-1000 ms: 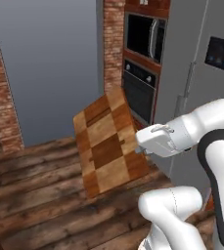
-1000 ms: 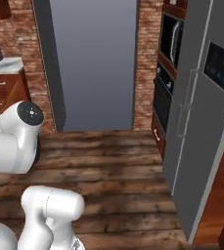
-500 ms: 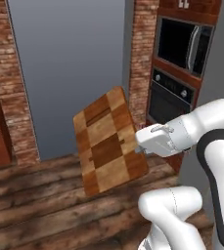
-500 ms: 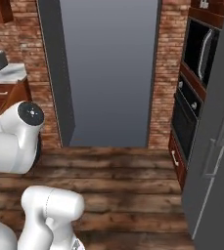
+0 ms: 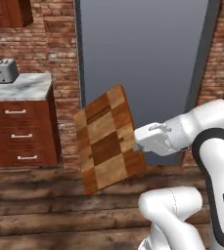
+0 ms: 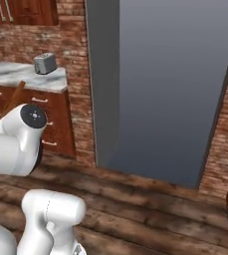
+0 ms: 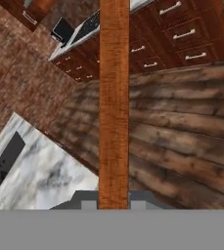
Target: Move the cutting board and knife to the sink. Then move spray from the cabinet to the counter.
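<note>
The cutting board point(image 5: 108, 141), a patchwork of light and dark brown squares, hangs tilted in the air over the wooden floor. My gripper point(image 5: 138, 139) is shut on its right edge. In the hand view the cutting board point(image 7: 114, 97) shows edge-on as a long brown strip running up from my gripper point(image 7: 114, 202). A sliver of the cutting board point(image 6: 13, 99) peeks out behind the arm in the right base view. The marble counter point(image 5: 20, 85) stands at the left over reddish-brown drawers. The knife and spray are out of view.
A silver toaster point(image 5: 6, 71) sits on the counter, and a wall cabinet point(image 5: 6, 12) hangs above it. A tall grey panel point(image 5: 143, 63) between brick walls faces me. Wooden floor point(image 6: 150, 199) lies open ahead. A second marble top point(image 7: 40, 171) shows below the hand.
The whole picture has slid right as the base turned: oven and fridge left the views, counter and toaster came in at the left. The board stays in the grip as before.
</note>
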